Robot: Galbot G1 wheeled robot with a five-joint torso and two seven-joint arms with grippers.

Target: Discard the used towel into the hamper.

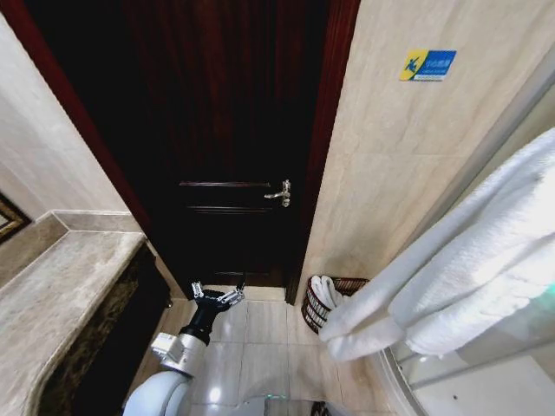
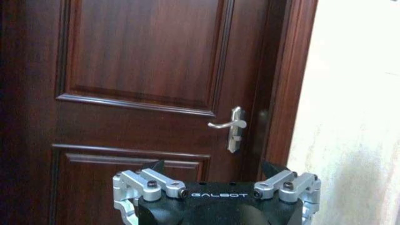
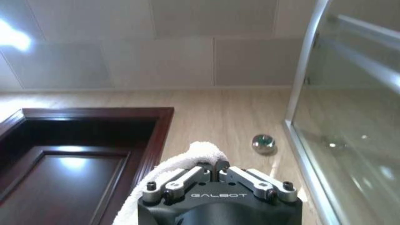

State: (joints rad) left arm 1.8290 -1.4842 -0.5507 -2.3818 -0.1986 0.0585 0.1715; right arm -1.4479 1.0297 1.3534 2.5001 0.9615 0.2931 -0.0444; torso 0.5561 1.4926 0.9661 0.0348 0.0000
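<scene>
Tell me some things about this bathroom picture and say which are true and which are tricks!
1. The right gripper has its fingers shut on a white towel. True.
2. The left gripper is holding the towel. False: its fingers are open and empty, low in front of the door.
3. The hamper stands on the floor by the wall, right of the door. True.
4. The hamper is empty. False: a rolled white cloth already shows in it.
5. The door is wide open. False: it is closed, with its silver handle showing.
</scene>
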